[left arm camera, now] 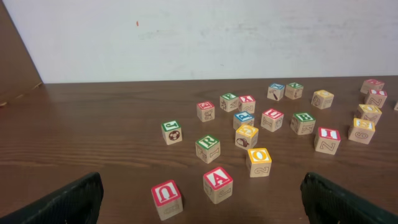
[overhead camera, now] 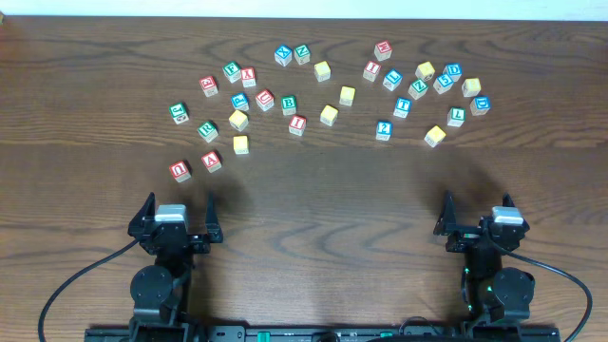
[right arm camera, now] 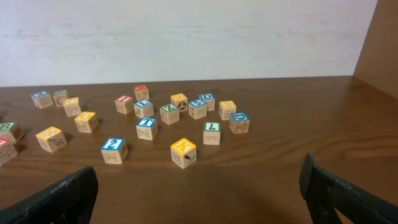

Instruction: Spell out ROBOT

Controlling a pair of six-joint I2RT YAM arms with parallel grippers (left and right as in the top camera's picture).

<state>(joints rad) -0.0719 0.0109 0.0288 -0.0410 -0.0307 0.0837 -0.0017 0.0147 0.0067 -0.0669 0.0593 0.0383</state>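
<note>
Many wooden letter blocks lie scattered over the far half of the table. A green R block sits at the left and shows in the left wrist view. A green B block lies near the middle and also shows in the left wrist view. A red U block and a red A block lie nearest my left gripper, which is open and empty behind them. My right gripper is open and empty, short of a yellow block.
A right-hand cluster holds blue, green, yellow and red blocks, among them a green L block and a blue D block. Bare wood lies between both grippers and the blocks. A white wall stands behind the table's far edge.
</note>
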